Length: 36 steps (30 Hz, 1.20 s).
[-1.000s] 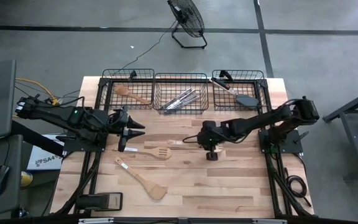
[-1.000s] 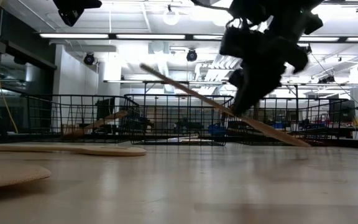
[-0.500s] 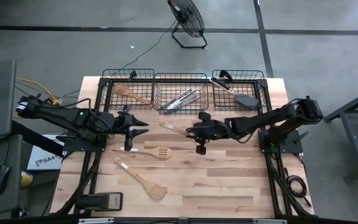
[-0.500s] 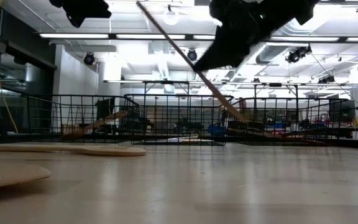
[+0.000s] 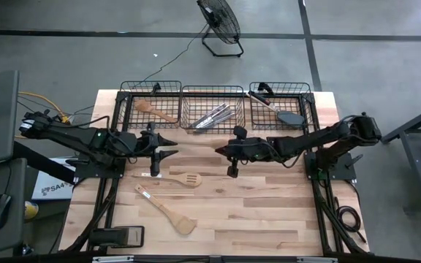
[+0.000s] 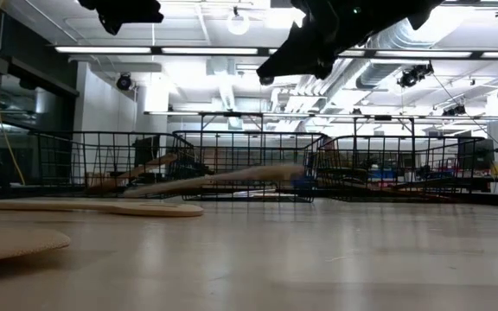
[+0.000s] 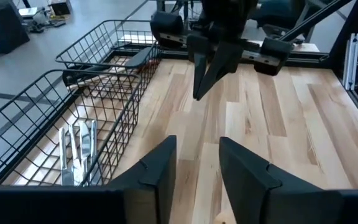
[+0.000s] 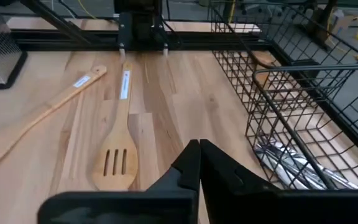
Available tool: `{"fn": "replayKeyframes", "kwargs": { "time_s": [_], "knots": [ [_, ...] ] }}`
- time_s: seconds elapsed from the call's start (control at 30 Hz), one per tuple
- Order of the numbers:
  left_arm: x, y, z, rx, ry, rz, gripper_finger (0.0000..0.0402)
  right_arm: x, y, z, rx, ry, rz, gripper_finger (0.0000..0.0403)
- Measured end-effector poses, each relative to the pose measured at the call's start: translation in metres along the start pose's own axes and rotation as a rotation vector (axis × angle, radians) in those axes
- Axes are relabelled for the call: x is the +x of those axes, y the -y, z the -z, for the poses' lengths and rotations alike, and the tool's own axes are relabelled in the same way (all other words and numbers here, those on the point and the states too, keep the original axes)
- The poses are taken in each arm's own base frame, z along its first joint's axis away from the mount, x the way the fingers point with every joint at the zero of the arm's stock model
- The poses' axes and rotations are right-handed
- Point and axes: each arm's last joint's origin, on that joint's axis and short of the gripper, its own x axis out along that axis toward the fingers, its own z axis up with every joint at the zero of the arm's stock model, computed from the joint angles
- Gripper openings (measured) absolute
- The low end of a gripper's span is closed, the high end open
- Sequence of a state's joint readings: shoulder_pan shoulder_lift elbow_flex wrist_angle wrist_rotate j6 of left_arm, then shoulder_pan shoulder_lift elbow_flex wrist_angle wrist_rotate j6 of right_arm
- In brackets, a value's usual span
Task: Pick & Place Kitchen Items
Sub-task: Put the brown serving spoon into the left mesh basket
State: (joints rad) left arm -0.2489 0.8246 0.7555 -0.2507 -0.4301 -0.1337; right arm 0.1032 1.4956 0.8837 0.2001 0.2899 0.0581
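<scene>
Above the table's middle, the right pincer (image 5: 229,150) is clenched empty, facing the released left pincer (image 5: 171,149).

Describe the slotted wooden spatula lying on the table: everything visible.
The slotted light wooden spatula lies flat on the bare butcher-block table, between the two arms and in front of the baskets. Its broad head has three slots; a white label sits on its slim handle. Its handle end lies under the left gripper, which hangs above it. Nothing touches it but the tabletop.
</scene>
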Motion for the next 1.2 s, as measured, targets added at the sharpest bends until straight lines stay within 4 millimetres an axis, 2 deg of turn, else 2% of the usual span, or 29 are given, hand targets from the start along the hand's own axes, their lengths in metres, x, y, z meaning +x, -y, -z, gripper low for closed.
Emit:
{"fn": "replayKeyframes", "kwargs": {
  "time_s": [0.27,0.97,1.07,1.2],
  "knots": [
    [0.0,0.0,-0.002,-0.005,0.016,-0.005,0.0163,0.0,-0.001,0.0,-0.008,0.0,-0.041,0.0002],
    [0.0,0.0,-0.002,-0.008,0.015,-0.005,0.0163,0.0,-0.001,0.007,-0.074,-0.068,-0.054,0.0005],
    [0.0,0.0,-0.001,-0.021,0.015,-0.005,0.0163,0.0,0.001,0.009,-0.075,-0.096,-0.052,0.0017],
    [0.0,0.0,-0.002,-0.038,0.015,-0.005,0.0163,0.009,0.008,0.016,-0.012,-0.13,-0.018,0.0061]
  ]
}}
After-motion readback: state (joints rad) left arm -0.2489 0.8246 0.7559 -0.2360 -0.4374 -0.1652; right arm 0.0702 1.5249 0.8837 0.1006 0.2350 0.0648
